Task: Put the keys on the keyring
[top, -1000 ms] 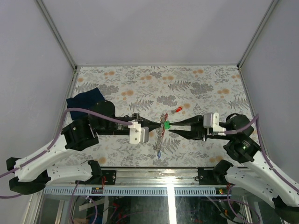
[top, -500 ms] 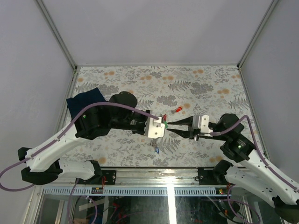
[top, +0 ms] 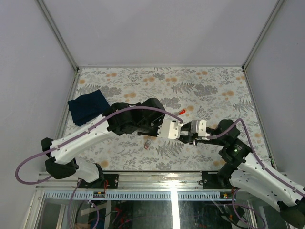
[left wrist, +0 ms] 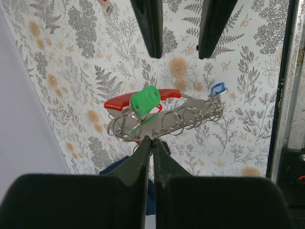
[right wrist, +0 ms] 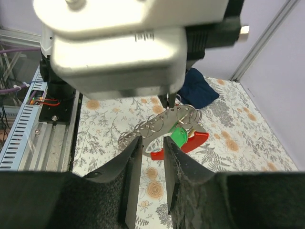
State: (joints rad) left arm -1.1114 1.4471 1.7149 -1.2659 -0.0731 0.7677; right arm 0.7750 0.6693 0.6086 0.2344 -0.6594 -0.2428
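We judge the step in hand to be the threading itself. The left gripper (left wrist: 152, 141) is clamped tight on the keyring (left wrist: 164, 123), a flat grey metal fob with a row of thin wire rings and a curved red strap. It holds the keyring in the air above the floral-patterned table (top: 209, 90), near its middle. The right gripper (right wrist: 151, 143) faces it with its fingers apart and nothing between them.

A tiny metal green-tagged key (left wrist: 145, 99) sits against the ring at the strap end, and a blue-tagged key (left wrist: 217, 88) sits at the far end of the row. We cannot tell whether either is fully threaded. A red-tagged key (top: 181, 112) lies loose on the table just beyond the two grippers, so we reckon the task is only partly done.

The next move, as we see it, calls for the right gripper to take a key by its tag. That means either working the green one round the wire or going down for the red one, while the left keeps the ring steady.

The left wrist view shows the pinch on the fob's edge and the whole row of rings. The top view hides these under the left wrist housing. Only the top view places the red-tagged key relative to both arms, with a folded dark blue cloth (top: 87, 106) well apart on the left. The right wrist view shows the keyring hanging just past its own fingertips, not between them.
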